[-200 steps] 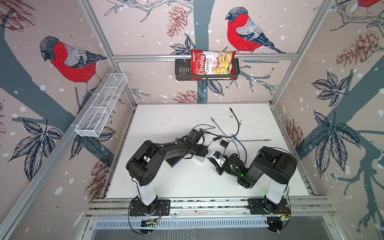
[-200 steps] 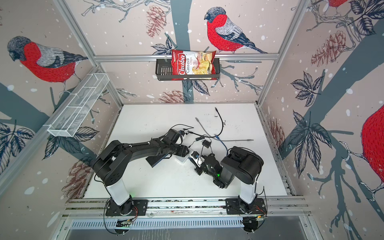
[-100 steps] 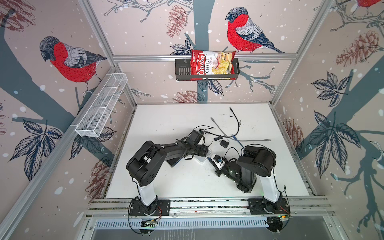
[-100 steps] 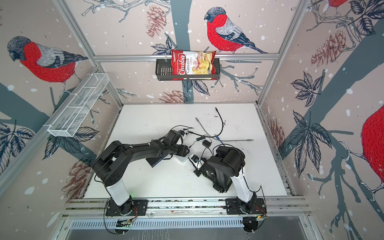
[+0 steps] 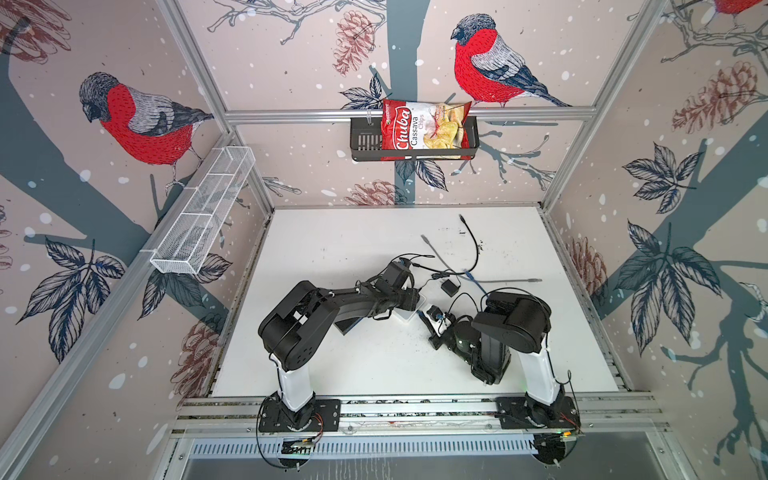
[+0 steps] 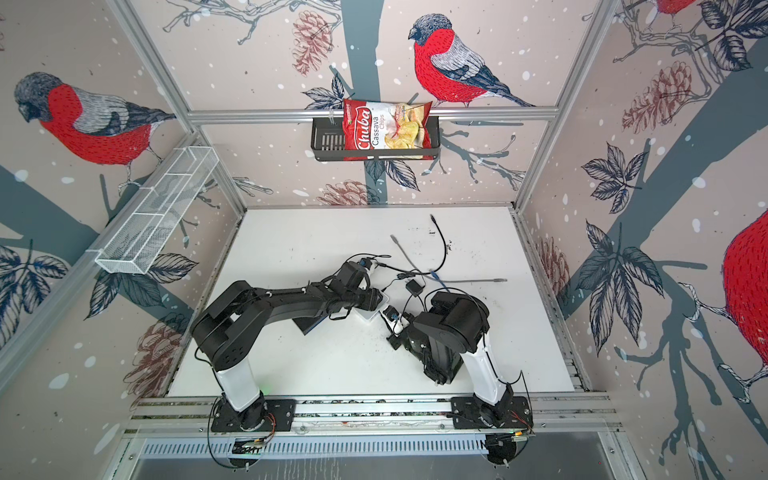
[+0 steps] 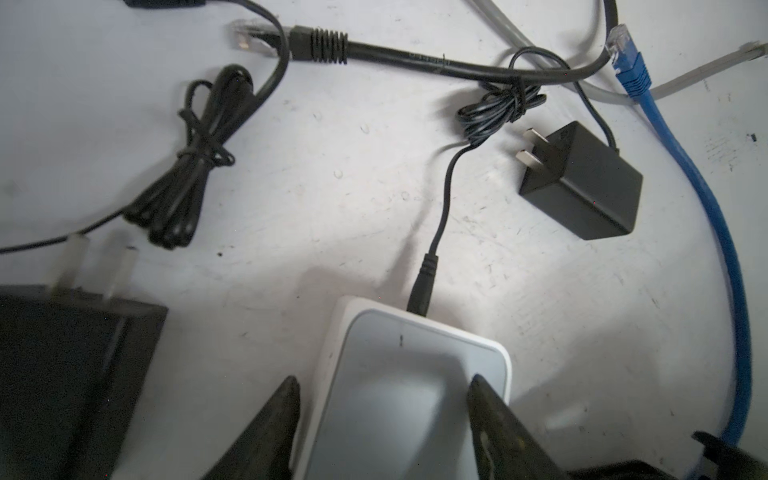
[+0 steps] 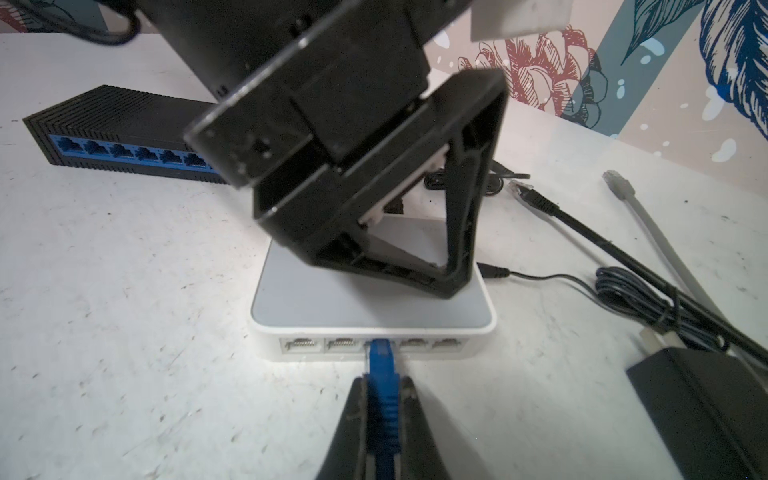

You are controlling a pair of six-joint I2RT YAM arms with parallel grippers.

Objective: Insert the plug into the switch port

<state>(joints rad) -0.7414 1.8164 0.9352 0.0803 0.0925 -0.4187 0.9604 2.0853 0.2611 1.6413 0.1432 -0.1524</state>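
Well, the white table (image 5: 332, 241) and the cables strewn on it look just as they did a second ago. What has moved is the right arm (image 5: 515, 320): its bulky elbow has swung in from nearer the right edge toward the middle, while its wrist has stayed low by the white switch (image 8: 353, 303). The left arm (image 5: 316, 307) lies stretched from the near-left toward the centre, as before.

Bare room is left in the far-left corner, along the near edge between the arm bases, and between the right arm and the right edge.

A black switch (image 8: 124, 124) with blue ports lies flat near the white one, not touching it and partly hidden by the left arm. The white switch sits about mid-table, a little toward the near edge. The left gripper (image 7: 382, 382) stands over it with its jaws fairly wide, one finger (image 7: 270, 428) at its side edge and the other on its top rim. Whether they squeeze it I cannot tell.

A black adapter (image 7: 582, 183) rests just beyond, among a black cable (image 7: 415, 56), a grey cable (image 8: 623, 187) and the blue cable (image 7: 715, 216).

The right gripper (image 8: 383, 380) is pinched tight on the boot of the blue plug (image 8: 379, 353). The plug's tip sits in the mouth of the middle port of five, on the side facing the right arm. How deep it goes I cannot tell.
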